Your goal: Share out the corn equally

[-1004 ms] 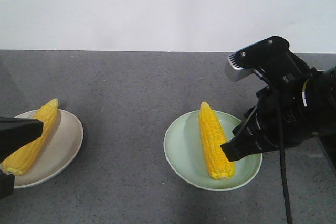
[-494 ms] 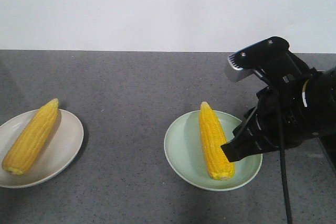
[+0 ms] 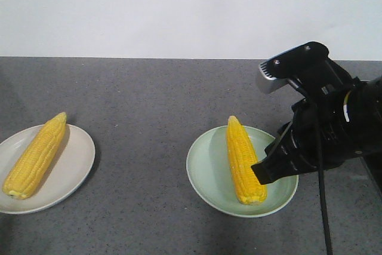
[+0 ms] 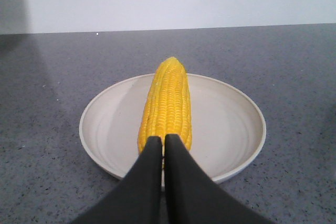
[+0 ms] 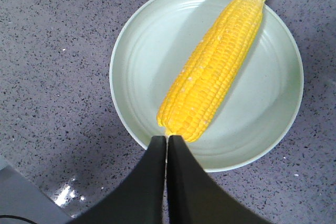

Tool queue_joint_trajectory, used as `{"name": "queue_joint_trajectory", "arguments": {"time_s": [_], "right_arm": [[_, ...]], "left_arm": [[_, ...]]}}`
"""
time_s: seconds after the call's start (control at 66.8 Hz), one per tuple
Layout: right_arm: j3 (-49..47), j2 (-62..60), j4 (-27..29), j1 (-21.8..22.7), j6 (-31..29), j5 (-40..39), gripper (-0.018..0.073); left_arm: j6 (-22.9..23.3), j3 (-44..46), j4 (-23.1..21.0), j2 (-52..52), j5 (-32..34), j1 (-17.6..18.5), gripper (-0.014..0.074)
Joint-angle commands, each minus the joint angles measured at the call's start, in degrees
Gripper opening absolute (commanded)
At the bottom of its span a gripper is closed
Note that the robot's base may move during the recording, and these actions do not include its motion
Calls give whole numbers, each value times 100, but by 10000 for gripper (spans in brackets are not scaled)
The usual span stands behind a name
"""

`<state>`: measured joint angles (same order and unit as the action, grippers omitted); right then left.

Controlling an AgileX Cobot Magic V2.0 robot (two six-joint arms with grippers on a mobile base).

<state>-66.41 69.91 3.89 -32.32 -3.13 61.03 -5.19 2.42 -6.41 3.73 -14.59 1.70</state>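
Holding 1 cob, beige plate, green plate likewise

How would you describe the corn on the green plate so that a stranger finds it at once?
On the grey table stand two plates. The pale green plate is beside the black arm, and its corn lies lengthwise, pointed tip away. The other corn lies on a cream plate.

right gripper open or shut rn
Shut and empty: the right gripper has its fingers pressed together, nothing between them, above the green plate near the corn.
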Motion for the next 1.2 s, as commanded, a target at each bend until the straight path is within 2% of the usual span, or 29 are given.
{"name": "queue_joint_trajectory", "arguments": {"time_s": [0.0,0.225,0.359,1.183], "right_arm": [[-144,-149,-6,-5,-32,-218,-10],[-144,-149,0,-5,-32,-192,-10],[-144,-149,0,-5,-32,-164,-10],[-144,-149,-2,-5,-32,-133,-10]], "left_arm": [[67,23,13,-230,484,-17,-8],[330,-293,13,-536,633,-17,-8],[457,-293,315,-536,745,-17,-8],[457,-277,390,-524,785,-17,-8]]}}
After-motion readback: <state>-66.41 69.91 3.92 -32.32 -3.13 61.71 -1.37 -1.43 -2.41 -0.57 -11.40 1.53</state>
